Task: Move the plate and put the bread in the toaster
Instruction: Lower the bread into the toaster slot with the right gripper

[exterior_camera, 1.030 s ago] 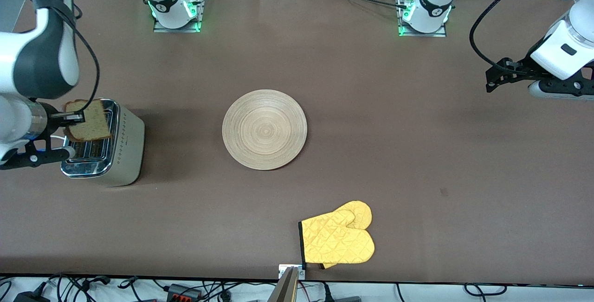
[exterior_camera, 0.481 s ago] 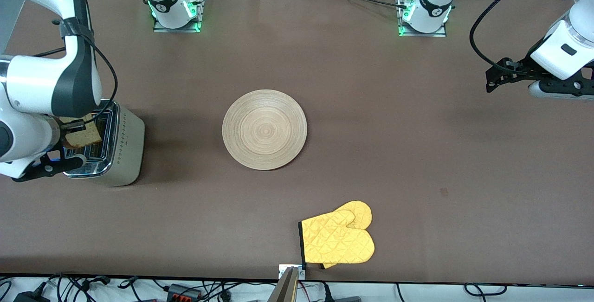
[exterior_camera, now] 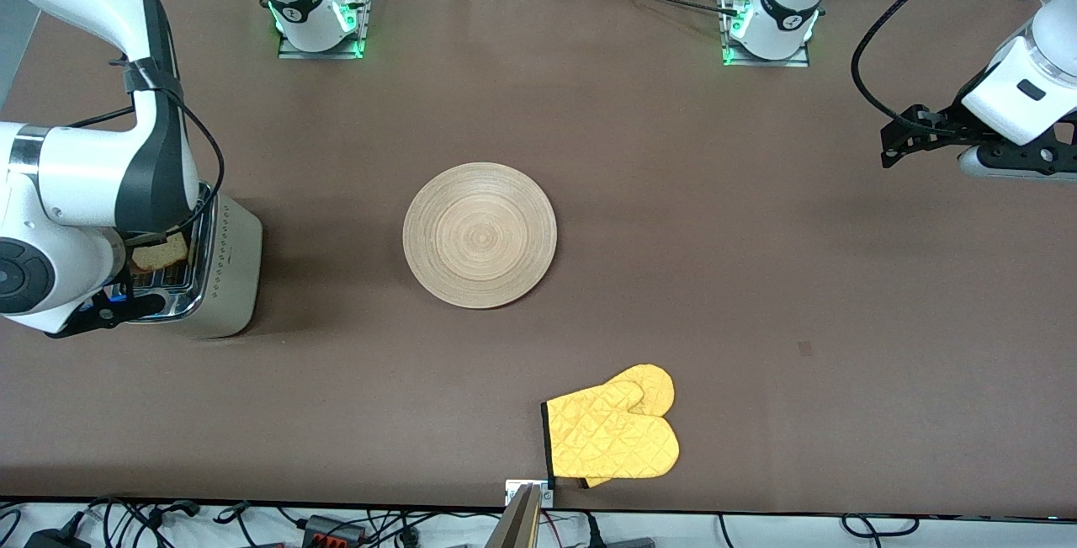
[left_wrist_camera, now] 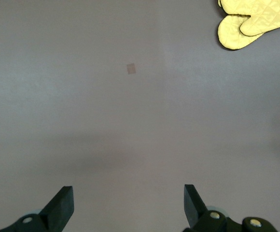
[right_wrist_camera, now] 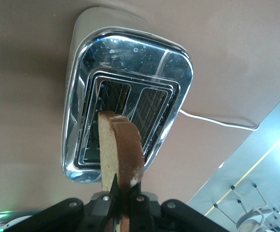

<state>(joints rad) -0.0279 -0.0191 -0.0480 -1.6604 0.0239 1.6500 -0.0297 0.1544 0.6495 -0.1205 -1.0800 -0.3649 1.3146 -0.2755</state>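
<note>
The toaster (exterior_camera: 220, 266) stands at the right arm's end of the table, its chrome top and two slots plain in the right wrist view (right_wrist_camera: 125, 72). My right gripper (exterior_camera: 141, 239) is shut on the bread (exterior_camera: 160, 253) and holds the slice on edge right over the toaster's slots; the right arm hides much of it. In the right wrist view the bread (right_wrist_camera: 120, 150) stands between the fingers above the slots. The wooden plate (exterior_camera: 479, 234) lies bare mid-table. My left gripper (left_wrist_camera: 128, 208) is open and empty, waiting over bare table at the left arm's end.
A yellow oven mitt (exterior_camera: 612, 432) lies near the table's front edge, nearer to the front camera than the plate; it also shows in the left wrist view (left_wrist_camera: 256, 21). The toaster's white cord (right_wrist_camera: 217, 121) trails off toward the table edge.
My right gripper has lowered the bread toward the toaster's slots, and the right arm now covers more of the slice. The left arm and the plate have not moved.
</note>
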